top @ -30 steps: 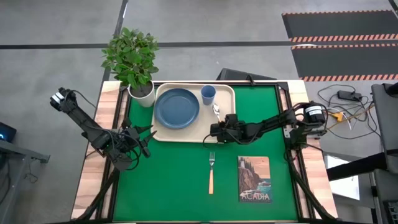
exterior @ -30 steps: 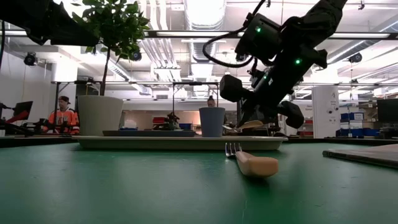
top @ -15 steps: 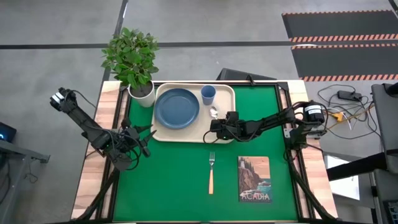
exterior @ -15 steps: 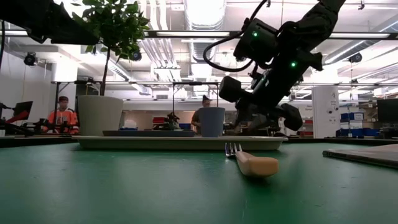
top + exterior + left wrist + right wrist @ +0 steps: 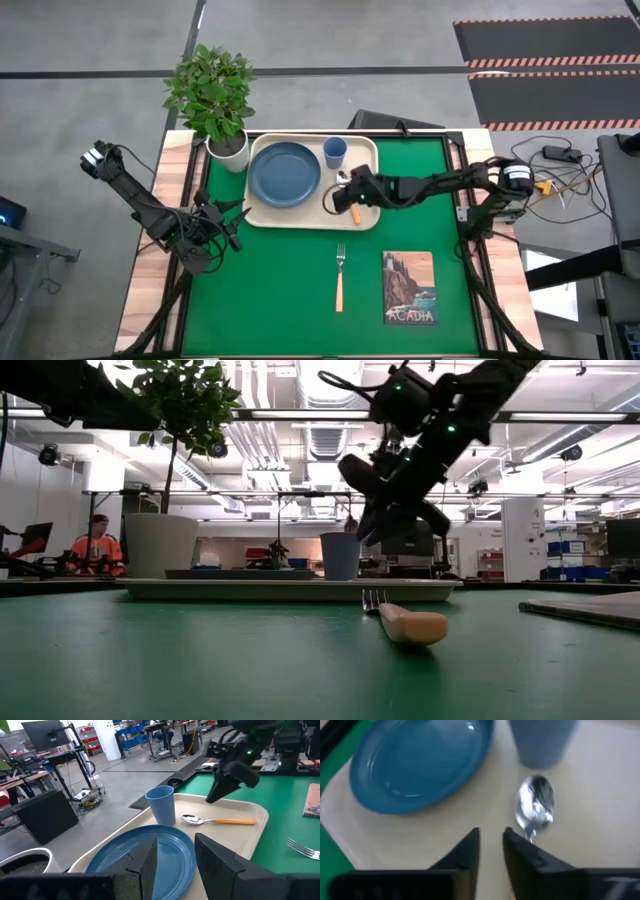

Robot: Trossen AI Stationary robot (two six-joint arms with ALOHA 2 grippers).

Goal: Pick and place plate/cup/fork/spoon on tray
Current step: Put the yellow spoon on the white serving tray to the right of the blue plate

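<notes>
The cream tray [image 5: 300, 214] holds the slate-blue plate [image 5: 284, 173], the light-blue cup [image 5: 335, 151] and the spoon [image 5: 215, 820]. The spoon lies flat on the tray floor, its bowl toward the cup and its wooden handle [image 5: 354, 210] toward the near rim. My right gripper [image 5: 340, 195] hovers above the spoon, clear of it [image 5: 214, 795]. Its fingers stand a narrow gap apart with nothing between them [image 5: 491, 845]. The fork [image 5: 339, 275] lies on the green mat, near of the tray. My left gripper [image 5: 226, 224] waits open, left of the tray.
A potted plant [image 5: 212, 95] in a white pot stands at the tray's far left corner. An "ACADIA" picture card [image 5: 408, 287] lies on the mat right of the fork. People show in the room beyond the table [image 5: 100, 545].
My right gripper has risen from low over the tray and gone a little toward the table's far edge and the cup. The spoon has been set down and lies on the tray below it, its wooden handle now uncovered.
</notes>
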